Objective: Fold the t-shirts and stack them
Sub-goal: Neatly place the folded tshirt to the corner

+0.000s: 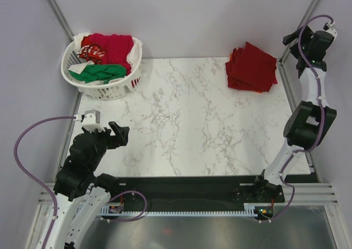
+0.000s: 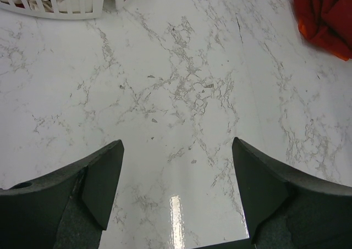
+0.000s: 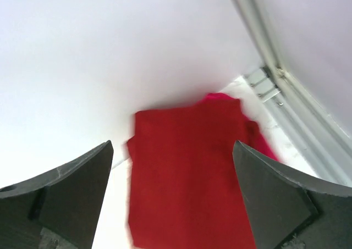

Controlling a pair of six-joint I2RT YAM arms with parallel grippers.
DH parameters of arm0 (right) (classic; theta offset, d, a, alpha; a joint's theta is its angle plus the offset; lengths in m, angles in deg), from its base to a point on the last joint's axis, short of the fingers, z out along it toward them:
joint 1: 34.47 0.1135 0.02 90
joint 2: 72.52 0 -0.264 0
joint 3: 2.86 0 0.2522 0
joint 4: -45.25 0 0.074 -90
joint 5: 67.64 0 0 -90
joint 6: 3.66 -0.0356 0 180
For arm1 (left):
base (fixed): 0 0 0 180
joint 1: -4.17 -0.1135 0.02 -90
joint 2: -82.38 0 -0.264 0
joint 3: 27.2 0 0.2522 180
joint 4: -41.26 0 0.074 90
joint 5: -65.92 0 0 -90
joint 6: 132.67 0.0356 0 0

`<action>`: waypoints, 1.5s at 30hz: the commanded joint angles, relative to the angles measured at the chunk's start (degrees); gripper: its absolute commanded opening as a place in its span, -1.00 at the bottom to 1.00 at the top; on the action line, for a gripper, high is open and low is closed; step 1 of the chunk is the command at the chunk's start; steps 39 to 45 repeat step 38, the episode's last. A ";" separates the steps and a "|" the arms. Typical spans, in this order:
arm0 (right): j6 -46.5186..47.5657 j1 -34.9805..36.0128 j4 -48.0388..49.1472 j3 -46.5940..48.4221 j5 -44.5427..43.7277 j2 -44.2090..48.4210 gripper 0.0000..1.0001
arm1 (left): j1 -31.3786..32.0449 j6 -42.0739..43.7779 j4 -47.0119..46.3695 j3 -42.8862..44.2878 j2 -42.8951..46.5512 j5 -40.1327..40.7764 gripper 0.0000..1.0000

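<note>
My left gripper (image 2: 177,142) and right gripper (image 3: 171,144) spread, empty; shirts (image 1: 113,44) in basket (image 1: 102,88) ahead-left of left one look light, limp, so I'd pinch a bunched top fold.

L wrist view cuts the white plastic lattice laundry basket (image 2: 55,4) at the top edge & the folded stack of dark red cloth t-shirts (image 2: 327,15) at the top-right corner; R wrist view shows that stack blurred w/ its near end cropped, shirt count can't be told.
</note>
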 commanded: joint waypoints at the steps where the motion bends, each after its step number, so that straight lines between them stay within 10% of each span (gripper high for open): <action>1: -2.90 1.34 4.86 -10.84 5.00 14.14 0.96 | -0.52 1.10 -0.92 1.25 0.87 -0.99 0.75; 11: 1.82 19.88 10.51 -40.51 9.50 41.07 0.96 | -0.52 0.84 -1.09 0.98 1.40 -1.52 0.75; 24: -0.97 25.95 -1.37 -64.76 9.32 68.03 0.96 | -0.52 1.28 -1.18 1.07 0.44 -0.99 0.82; 45: 3.24 30.96 -11.64 -70.14 3.61 79.22 0.96 | -0.52 1.01 -1.09 0.54 -2.55 1.91 0.89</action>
